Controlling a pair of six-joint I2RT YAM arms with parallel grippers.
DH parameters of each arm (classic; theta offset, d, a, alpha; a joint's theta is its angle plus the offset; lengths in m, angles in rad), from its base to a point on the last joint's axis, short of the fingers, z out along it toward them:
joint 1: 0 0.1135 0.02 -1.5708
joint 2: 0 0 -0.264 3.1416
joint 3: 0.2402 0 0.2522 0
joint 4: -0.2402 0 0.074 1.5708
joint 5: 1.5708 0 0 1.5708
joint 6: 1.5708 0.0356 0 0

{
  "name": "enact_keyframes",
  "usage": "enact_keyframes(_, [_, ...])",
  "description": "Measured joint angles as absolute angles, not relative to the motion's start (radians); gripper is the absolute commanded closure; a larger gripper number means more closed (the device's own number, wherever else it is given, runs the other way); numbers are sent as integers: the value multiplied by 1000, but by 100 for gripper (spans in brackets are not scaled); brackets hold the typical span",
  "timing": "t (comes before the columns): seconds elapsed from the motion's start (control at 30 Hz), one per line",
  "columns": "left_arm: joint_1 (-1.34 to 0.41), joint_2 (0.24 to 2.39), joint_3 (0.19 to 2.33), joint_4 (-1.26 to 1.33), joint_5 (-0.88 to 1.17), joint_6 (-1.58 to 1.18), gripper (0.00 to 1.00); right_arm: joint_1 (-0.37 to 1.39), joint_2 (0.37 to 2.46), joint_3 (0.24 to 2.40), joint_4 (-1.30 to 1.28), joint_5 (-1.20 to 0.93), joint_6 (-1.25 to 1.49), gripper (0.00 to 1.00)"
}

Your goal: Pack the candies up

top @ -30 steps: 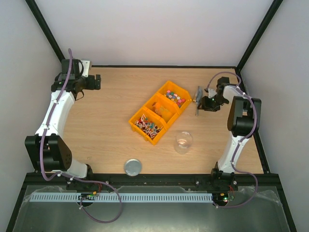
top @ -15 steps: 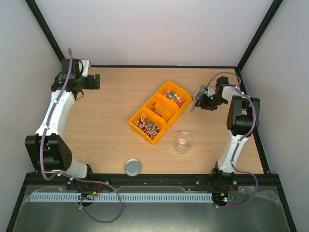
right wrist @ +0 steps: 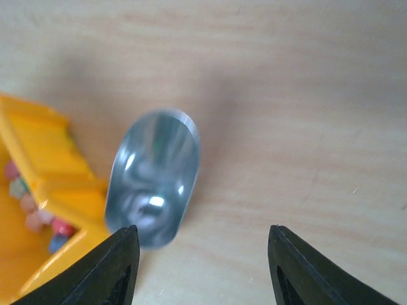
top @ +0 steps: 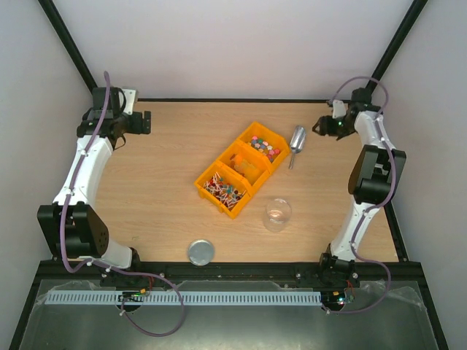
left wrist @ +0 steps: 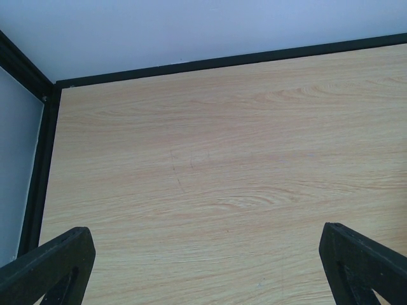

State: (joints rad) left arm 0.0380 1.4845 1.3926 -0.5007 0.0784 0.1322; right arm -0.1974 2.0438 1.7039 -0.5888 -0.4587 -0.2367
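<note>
candies (top: 222,188) are sitting in the bin's (right wrist: 44,152) nearest compartment. right gripper (right wrist: 200,254) is hanging spread and empty above the scoop (right wrist: 152,194), which is lying beside the bin. left gripper (left wrist: 203,254) is gaping wide over bare table (left wrist: 222,159).

white shells over black joints on the left arm (top: 87,164) and right arm (top: 349,226); purple cables (top: 107,89) loop alongside (right gripper (right wrist: 197,270) fingers (right wrist: 113,270) black, wedge-shaped).

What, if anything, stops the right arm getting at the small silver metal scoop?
Likely nothing, so yes. The scoop lies free on the table beside the yellow plastic bin. The open right gripper is close by, with nothing between them.
</note>
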Motion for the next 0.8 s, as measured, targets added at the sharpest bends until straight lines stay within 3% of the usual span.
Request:
enact_keyframes(0.17, [38, 1485, 1394, -503, 78, 131, 0, -223, 2175, 1889, -614, -492, -184, 44])
enact_keyframes(0.8, [33, 1485, 1394, -526, -3, 114, 0, -137, 2323, 1890, -591, -501, 90, 50])
